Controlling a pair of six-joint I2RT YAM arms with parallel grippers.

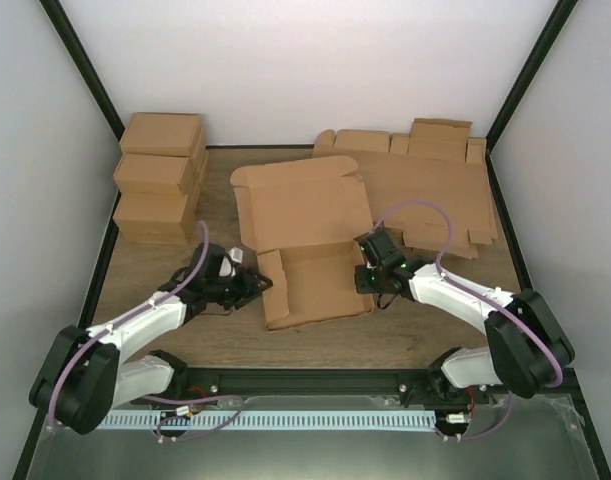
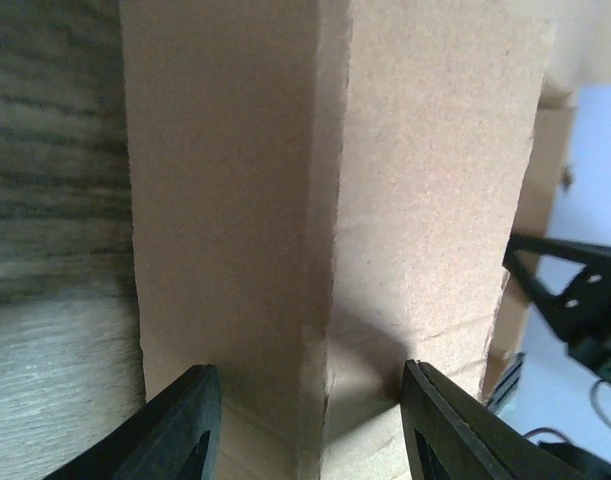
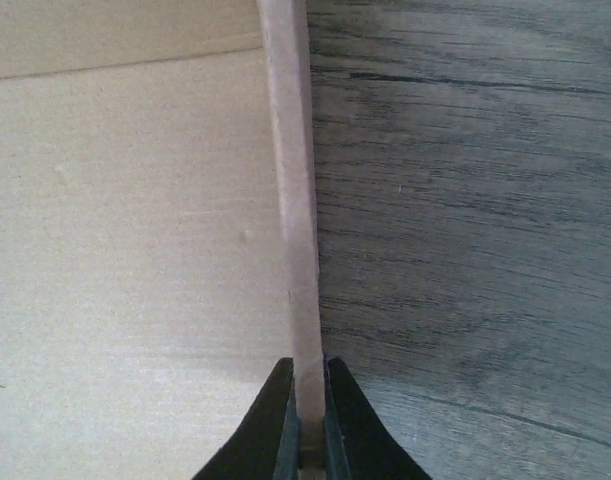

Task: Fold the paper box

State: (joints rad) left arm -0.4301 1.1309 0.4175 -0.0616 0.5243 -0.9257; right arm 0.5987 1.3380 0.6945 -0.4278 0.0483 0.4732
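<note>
The paper box [image 1: 303, 215] lies part-folded mid-table, a brown die-cut piece with its lid panel flat toward the back and low walls raised round the front tray. My left gripper [image 1: 255, 287] is at the tray's left wall. In the left wrist view its fingers [image 2: 180, 430] stand apart, open, with the creased wall of the paper box [image 2: 325, 200] between them and not pinched. My right gripper [image 1: 366, 277] is at the tray's right wall. In the right wrist view the right gripper [image 3: 307, 405] is shut on the upright edge of the paper box [image 3: 293, 200].
Several folded brown boxes [image 1: 160, 185] are stacked at the back left. A sheaf of flat cardboard blanks [image 1: 440, 185] lies at the back right, close behind the right arm. Dark frame rails [image 1: 105, 250] border the wooden table [image 1: 405, 335].
</note>
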